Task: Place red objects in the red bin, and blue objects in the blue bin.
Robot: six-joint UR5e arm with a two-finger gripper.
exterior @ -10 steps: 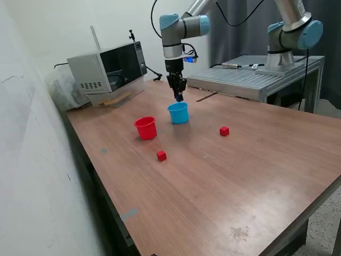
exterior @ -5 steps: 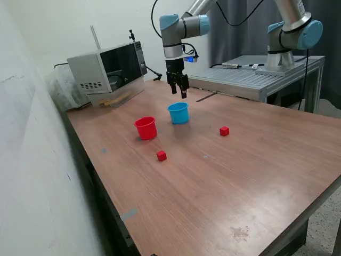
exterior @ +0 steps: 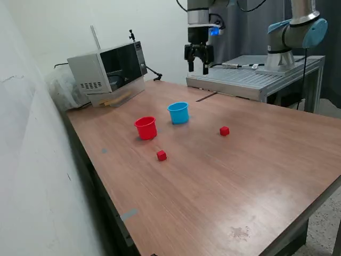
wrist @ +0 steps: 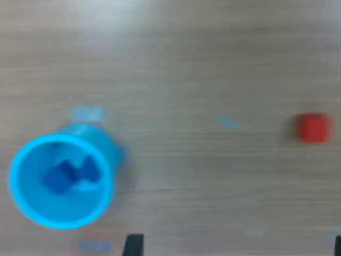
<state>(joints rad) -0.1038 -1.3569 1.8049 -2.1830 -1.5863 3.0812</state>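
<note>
My gripper [exterior: 198,66] hangs open and empty high above the table, behind the light-blue cup [exterior: 178,112] and toward the exterior view's right of it. The wrist view looks down into that cup [wrist: 32,208], where two dark-blue cubes [wrist: 59,176] lie side by side. The red cup [exterior: 145,128] stands on the exterior view's left of the blue cup. One red cube [exterior: 161,155] lies in front of the red cup. The other red cube [exterior: 224,130] lies on the exterior view's right of the blue cup and also shows in the wrist view [wrist: 312,128].
A microwave [exterior: 108,69] stands at the table's back, on the exterior view's left. A grey metal bench [exterior: 256,80] with a second arm's base [exterior: 279,56] stands behind the table. A wall runs along the exterior view's left.
My gripper has risen from just over the blue cup and moved away toward the exterior view's right and back. Its fingers now stand open.
</note>
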